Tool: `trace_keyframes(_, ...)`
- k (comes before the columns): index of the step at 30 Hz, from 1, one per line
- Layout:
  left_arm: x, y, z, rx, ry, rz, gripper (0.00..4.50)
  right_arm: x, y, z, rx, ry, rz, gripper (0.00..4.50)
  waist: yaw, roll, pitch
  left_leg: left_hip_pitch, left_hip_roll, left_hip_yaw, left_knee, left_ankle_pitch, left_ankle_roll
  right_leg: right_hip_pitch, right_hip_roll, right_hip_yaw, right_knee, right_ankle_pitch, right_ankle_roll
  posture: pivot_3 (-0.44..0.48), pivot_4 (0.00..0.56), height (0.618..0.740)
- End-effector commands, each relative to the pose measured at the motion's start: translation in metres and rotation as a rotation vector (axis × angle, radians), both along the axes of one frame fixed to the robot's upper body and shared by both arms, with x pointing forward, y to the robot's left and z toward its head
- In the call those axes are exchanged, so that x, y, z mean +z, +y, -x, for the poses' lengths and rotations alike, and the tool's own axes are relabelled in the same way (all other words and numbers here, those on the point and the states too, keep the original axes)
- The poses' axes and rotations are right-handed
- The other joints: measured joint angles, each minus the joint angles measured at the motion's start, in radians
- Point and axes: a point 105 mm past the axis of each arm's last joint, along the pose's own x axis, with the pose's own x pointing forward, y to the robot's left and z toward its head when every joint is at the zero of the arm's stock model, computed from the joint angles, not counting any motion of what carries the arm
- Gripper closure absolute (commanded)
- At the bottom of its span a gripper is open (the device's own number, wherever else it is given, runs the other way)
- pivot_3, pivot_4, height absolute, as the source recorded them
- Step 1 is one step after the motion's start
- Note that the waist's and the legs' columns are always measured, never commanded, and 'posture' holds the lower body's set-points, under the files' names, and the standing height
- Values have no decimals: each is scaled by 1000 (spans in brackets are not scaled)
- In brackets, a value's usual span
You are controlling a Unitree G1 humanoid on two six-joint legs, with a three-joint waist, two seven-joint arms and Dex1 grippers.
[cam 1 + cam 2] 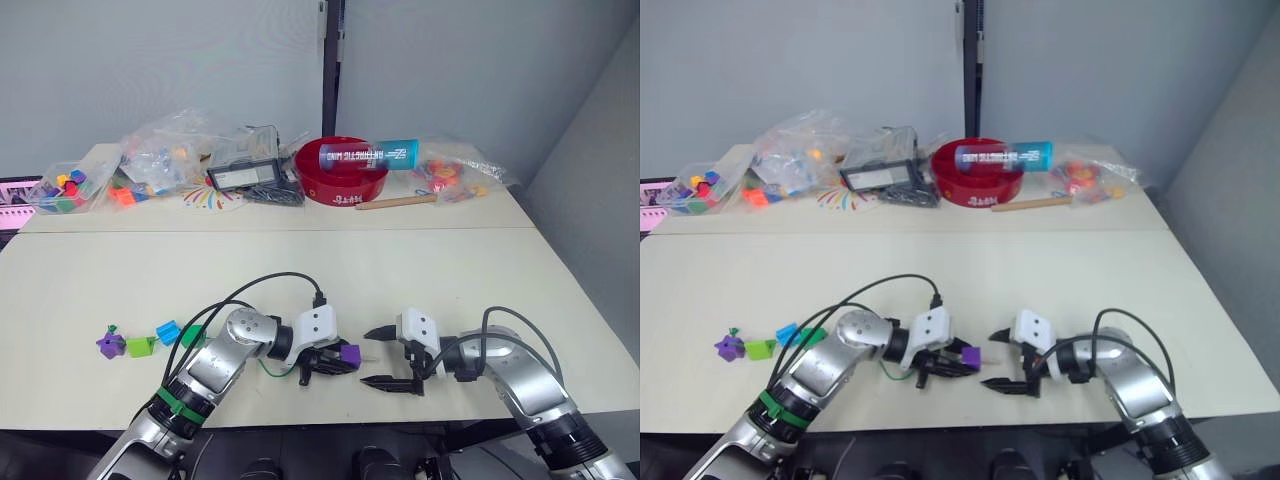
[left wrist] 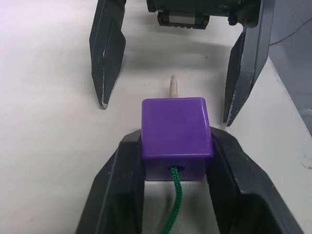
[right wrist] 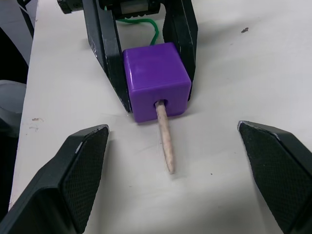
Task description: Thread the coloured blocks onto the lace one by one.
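Purple block held on the lace, tip poking out

Four threaded blocks (image 1: 140, 344) are seen at the worktop's (image 1: 420, 280) left; the purple block (image 2: 176, 129) is clamped by the left gripper (image 1: 335, 361), with the lace (image 2: 174, 207) threaded through it and its tip (image 3: 165, 141) pointed between the wide-spread fingers of the right gripper (image 1: 378, 357).

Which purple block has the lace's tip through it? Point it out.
The purple cube clamped in the left gripper, pale tip poking out; the other purple block lies threaded at the row's far left.
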Motion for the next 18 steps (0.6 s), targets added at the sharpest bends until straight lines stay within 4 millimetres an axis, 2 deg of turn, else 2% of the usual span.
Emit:
trace_keyframes(1,7,-2,2,-32,-46,4,3311,2,-3,-2,-7,-13,9,0,0,0,0,0,0,0,0,0,0,0,0,0,0,0,0,0,150,740)
trace_keyframes(8,7,3,0,-53,-66,-19,3311,2,-3,-2,-5,-16,11,0,0,0,0,0,0,0,0,0,0,0,0,0,0,0,0,0,150,740)
trace_keyframes(9,7,3,0,-53,-66,-18,3311,2,-3,-2,-7,-18,11,545,0,0,0,0,0,0,0,0,0,0,0,0,0,0,0,0,150,740)
trace_keyframes(18,8,2,-1,-53,-65,-16,3311,4,3,-1,8,-26,0,3556,0,0,0,0,0,0,0,0,0,0,0,0,0,0,0,0,150,740)
